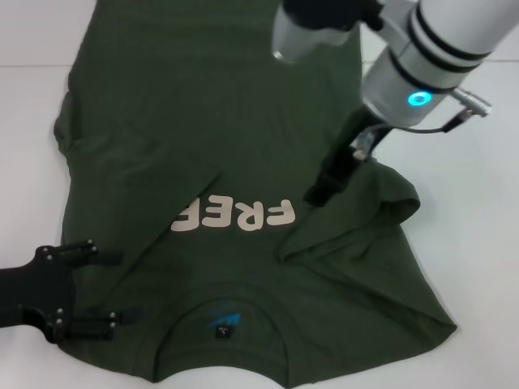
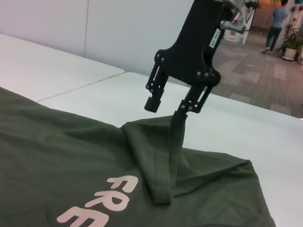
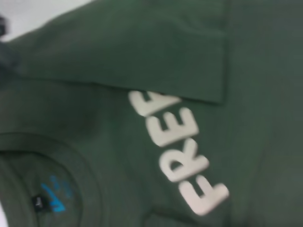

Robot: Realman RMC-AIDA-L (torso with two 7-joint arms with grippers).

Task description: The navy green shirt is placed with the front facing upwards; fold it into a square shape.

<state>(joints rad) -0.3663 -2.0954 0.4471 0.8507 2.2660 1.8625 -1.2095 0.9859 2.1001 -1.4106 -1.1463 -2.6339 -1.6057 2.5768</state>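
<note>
The navy green shirt (image 1: 243, 162) lies front-up on the white table (image 1: 478, 203). The right gripper (image 2: 173, 108) pinches the right sleeve (image 1: 381, 203) — if it slips, the fold collapses. The left gripper (image 1: 101, 288) hovers open near the collar.

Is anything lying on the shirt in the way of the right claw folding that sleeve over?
Nothing visible. The right claw is open over the shirt; the left claw sits near the far shoulder.
</note>
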